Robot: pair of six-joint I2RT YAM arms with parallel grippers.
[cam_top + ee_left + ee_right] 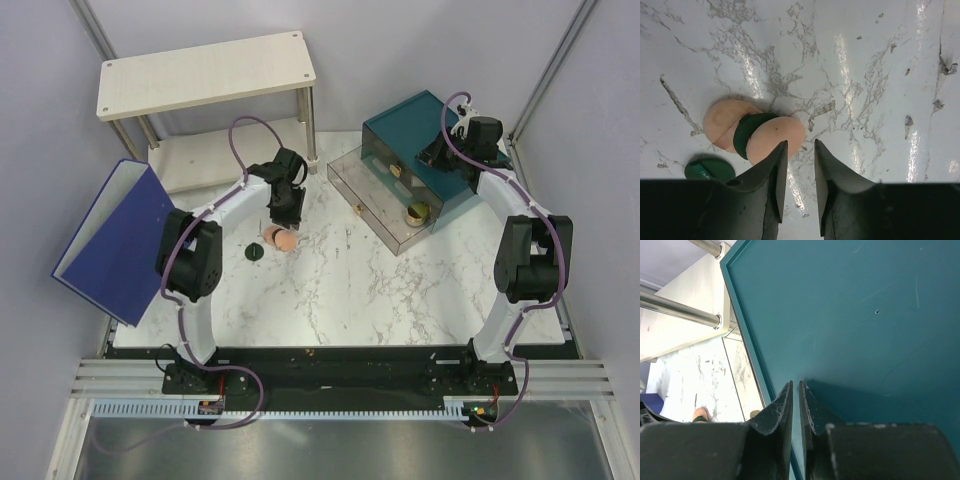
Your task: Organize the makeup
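Two peach-pink compacts [722,120] [777,135] lie overlapped on the marble table with a dark green lid [746,132] wedged between them. A second dark green lid [710,169] lies flat beside them. In the top view they sit left of centre: the compacts [280,238] and the loose lid [256,253]. My left gripper [800,146] hovers just above the nearer compact, open and empty; it also shows in the top view [285,208]. A gold-rimmed tin [418,213] sits in a pulled-out clear drawer. My right gripper [795,386] is shut and empty over the teal box [865,315]. No tubes are in view.
The teal drawer box [425,150] stands at the back right with one clear drawer [375,190] pulled out toward the centre. A white two-tier shelf [205,75] stands at the back left. A blue binder [115,240] leans at the left edge.
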